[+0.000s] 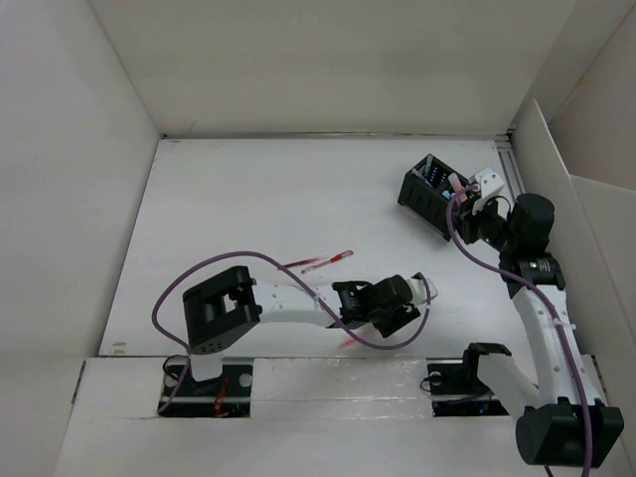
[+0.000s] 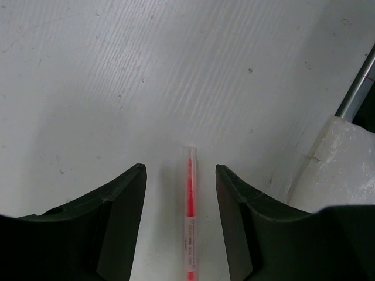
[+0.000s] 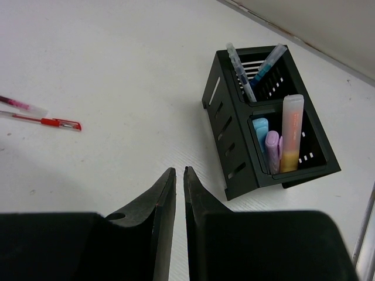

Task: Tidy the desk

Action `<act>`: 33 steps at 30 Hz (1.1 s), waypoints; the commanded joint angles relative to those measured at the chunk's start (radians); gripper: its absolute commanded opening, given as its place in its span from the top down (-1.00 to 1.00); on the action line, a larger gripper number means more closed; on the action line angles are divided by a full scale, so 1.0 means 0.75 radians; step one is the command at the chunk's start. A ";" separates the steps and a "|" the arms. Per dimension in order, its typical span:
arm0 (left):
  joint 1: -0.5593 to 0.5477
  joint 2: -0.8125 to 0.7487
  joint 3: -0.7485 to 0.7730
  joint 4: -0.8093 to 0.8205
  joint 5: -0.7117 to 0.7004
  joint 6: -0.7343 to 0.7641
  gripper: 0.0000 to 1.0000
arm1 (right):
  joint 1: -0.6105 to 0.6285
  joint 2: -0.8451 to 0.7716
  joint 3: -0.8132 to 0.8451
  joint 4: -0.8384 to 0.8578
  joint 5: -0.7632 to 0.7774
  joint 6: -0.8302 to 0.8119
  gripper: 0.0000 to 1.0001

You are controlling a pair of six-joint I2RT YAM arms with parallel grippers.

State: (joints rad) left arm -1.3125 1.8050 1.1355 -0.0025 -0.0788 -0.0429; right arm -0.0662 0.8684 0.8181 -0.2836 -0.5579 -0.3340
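Red pen (image 2: 189, 222) lies near the front edge of the desk (image 2: 176, 70), straddled by the widely spread left gripper (image 2: 180, 168); the right gripper (image 3: 180, 171), pinched together, hovers beside the far-right organizer (image 3: 234, 140).

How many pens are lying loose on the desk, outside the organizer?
3. A pink pen and a red pen lie side by side near the middle of the desk. An orange-red pen lies between the open fingers of the left gripper. Others may be hidden from view.
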 commanded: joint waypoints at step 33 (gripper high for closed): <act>-0.015 0.136 -0.142 0.241 0.005 -0.049 0.50 | -0.020 0.004 0.061 0.049 -0.066 0.010 0.68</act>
State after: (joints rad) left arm -1.3209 1.8717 1.0431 0.1902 -0.0887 -0.0700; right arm -0.0738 0.8783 0.8185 -0.2832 -0.5838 -0.3340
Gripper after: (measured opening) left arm 0.273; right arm 0.161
